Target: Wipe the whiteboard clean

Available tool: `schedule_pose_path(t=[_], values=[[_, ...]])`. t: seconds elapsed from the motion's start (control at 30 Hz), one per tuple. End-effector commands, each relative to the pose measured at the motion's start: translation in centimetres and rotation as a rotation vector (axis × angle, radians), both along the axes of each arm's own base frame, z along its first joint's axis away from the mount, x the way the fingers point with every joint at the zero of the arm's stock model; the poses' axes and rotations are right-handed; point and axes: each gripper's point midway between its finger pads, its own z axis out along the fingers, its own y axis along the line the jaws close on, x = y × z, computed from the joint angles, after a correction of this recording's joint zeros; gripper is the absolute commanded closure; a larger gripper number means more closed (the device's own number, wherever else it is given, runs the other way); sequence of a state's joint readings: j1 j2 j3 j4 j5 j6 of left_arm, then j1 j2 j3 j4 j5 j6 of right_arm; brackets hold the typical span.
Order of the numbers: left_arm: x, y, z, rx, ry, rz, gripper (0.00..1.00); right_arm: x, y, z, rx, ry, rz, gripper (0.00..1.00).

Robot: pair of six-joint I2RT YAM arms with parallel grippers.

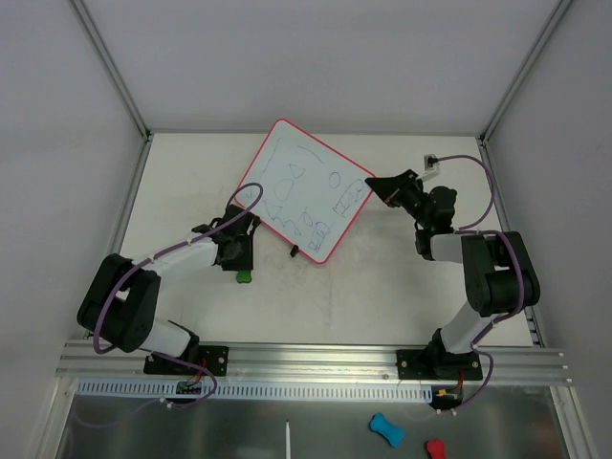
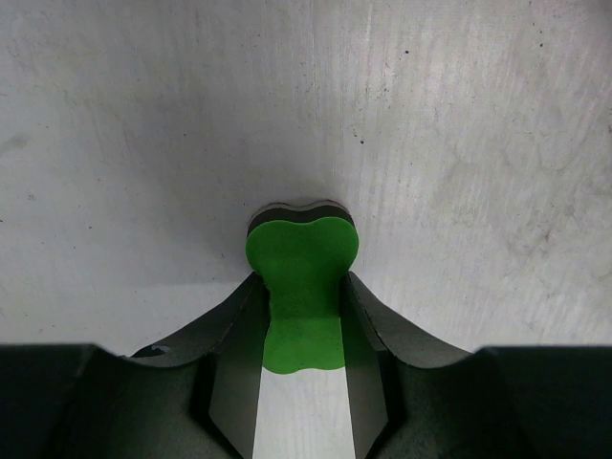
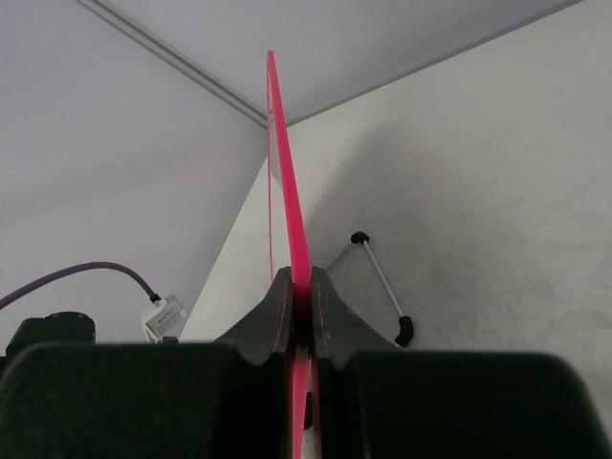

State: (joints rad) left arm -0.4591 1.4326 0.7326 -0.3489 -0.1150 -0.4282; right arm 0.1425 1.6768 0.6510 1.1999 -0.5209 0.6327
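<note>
The whiteboard point(image 1: 308, 191) has a pink-red frame and blue-green scribbles. It is tilted, its lower edge with a black foot point(image 1: 295, 252) toward the table. My right gripper point(image 1: 379, 185) is shut on its right edge; in the right wrist view the pink frame point(image 3: 290, 191) runs edge-on between the fingers of that gripper point(image 3: 301, 289), and a thin wire stand with black ends point(image 3: 382, 279) shows beyond. My left gripper point(image 1: 239, 258) is shut on a green eraser point(image 1: 243, 276) low over the table, just left of the board. In the left wrist view the gripper point(image 2: 301, 296) pinches the eraser point(image 2: 302, 258).
A small white connector box point(image 1: 431, 163) with a purple cable sits at the back right. Grey enclosure walls close in the back and sides. Below the front rail lie a blue piece point(image 1: 386, 429), a red piece point(image 1: 435, 448) and a white stick point(image 1: 287, 440).
</note>
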Motion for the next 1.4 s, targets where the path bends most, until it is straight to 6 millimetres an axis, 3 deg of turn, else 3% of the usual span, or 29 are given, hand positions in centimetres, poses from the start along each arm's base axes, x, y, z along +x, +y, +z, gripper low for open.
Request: schedule_pose_path(t=[0.0, 0.2, 0.47, 0.7, 0.93, 1.37], values=[[1.0, -0.7, 1.7, -0.025, -0.050, 0.003, 1.00, 0.5, 0.3, 1.4, -0.009, -0.067, 0.010, 1.00], [1.7, -1.5, 3.5, -0.087, -0.132, -0.007, 1.00, 0.5, 0.3, 1.4, -0.009, -0.067, 0.010, 1.00], [3.6, -2.9, 8.0, -0.211, -0.353, -0.040, 1.00, 0.5, 0.0, 1.5, -0.010, -0.070, -0.009, 1.00], [5.3, -4.1, 10.4, -0.267, -0.452, -0.072, 1.00, 0.7, 0.1, 2.0, -0.002, -0.079, -0.033, 1.00], [7.0, -5.3, 11.2, -0.283, -0.463, -0.082, 1.00, 0.4, 0.0, 2.0, 0.001, -0.101, -0.050, 1.00], [9.6, -5.1, 11.9, -0.226, -0.514, -0.102, 1.00, 0.0, 0.0, 2.5, -0.017, -0.125, -0.045, 1.00]])
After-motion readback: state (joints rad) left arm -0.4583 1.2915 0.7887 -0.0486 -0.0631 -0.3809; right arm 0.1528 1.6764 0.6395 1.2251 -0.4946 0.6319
